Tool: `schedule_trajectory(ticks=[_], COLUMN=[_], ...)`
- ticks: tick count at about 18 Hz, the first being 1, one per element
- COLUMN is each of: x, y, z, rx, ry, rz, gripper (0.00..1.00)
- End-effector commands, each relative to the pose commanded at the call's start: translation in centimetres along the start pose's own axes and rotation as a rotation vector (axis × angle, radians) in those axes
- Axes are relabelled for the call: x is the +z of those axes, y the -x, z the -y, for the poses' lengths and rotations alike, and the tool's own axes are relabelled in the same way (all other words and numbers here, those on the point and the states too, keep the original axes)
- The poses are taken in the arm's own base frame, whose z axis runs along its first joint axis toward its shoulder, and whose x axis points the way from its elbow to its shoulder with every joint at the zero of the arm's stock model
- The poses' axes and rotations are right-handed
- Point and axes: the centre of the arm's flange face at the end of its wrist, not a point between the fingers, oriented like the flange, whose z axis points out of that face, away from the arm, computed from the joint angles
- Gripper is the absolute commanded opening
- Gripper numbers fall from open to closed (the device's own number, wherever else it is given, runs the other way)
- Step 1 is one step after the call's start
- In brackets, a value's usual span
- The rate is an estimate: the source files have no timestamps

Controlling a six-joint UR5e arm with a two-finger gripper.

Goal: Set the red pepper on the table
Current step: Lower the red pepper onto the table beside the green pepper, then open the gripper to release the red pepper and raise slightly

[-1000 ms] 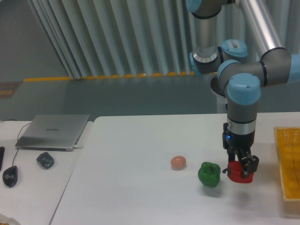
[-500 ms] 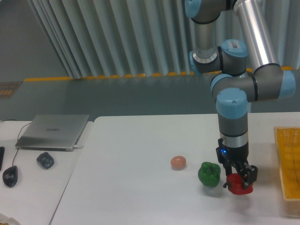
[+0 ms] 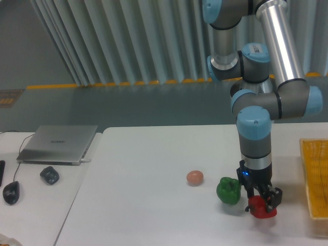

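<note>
The red pepper (image 3: pixel 261 209) sits low at the white table (image 3: pixel 154 205), right of centre near the front, and I cannot tell whether it touches the surface. My gripper (image 3: pixel 262 201) comes straight down over it and is shut on it, one finger on each side. The upper part of the pepper is hidden by the fingers. A green bell pepper (image 3: pixel 228 190) stands just left of it, almost touching the gripper.
A small pinkish-orange ball (image 3: pixel 195 177) lies left of the green pepper. A yellow-orange mesh tray (image 3: pixel 313 179) fills the right edge. On the neighbouring desk to the left are a closed laptop (image 3: pixel 59 143) and two dark mice (image 3: pixel 49 175).
The gripper has come down and toward the table's front with the red pepper, which now sits lower, next to the green pepper.
</note>
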Motion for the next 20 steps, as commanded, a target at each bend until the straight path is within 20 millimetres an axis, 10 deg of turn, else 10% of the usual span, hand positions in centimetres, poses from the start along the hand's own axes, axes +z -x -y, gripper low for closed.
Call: schedule_trajectory(ticks=[4, 5, 11, 20], x=[0.7, 0.7, 0.8, -3.7], y=[-0.4, -0.4, -0.7, 1.0], z=[-0.2, -0.2, 0.1, -0.8], rx=[0.002, 0.005, 0.023, 0.147], ry=[0.003, 0.003, 0.053, 0.018], rz=[-0.005, -0.004, 0.043, 0.096], gripper=[0.51, 0.77, 1.00, 1.00])
